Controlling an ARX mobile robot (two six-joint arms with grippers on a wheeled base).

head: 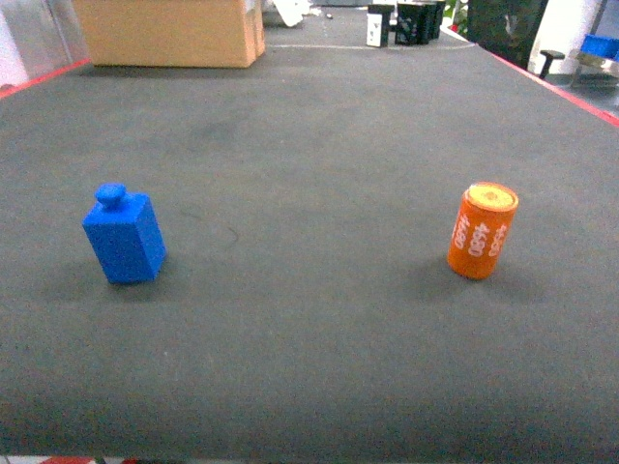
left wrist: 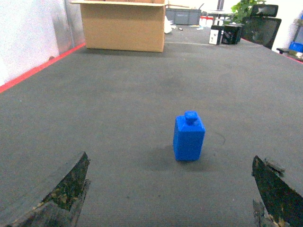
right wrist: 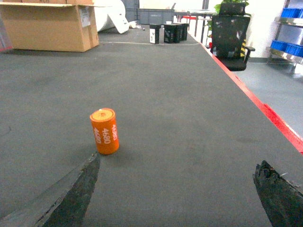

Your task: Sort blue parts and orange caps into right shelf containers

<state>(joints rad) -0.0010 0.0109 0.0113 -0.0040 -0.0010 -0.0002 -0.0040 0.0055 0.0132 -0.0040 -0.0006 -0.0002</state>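
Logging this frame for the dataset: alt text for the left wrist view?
A small blue part with a round knob on top stands upright on a dark grey mat, between the open left gripper fingers. A cardboard box sits at the far end.

Left pincer (left wrist: 170, 194) and right pincer (right wrist: 175, 194) (both low), jaws spread wide.
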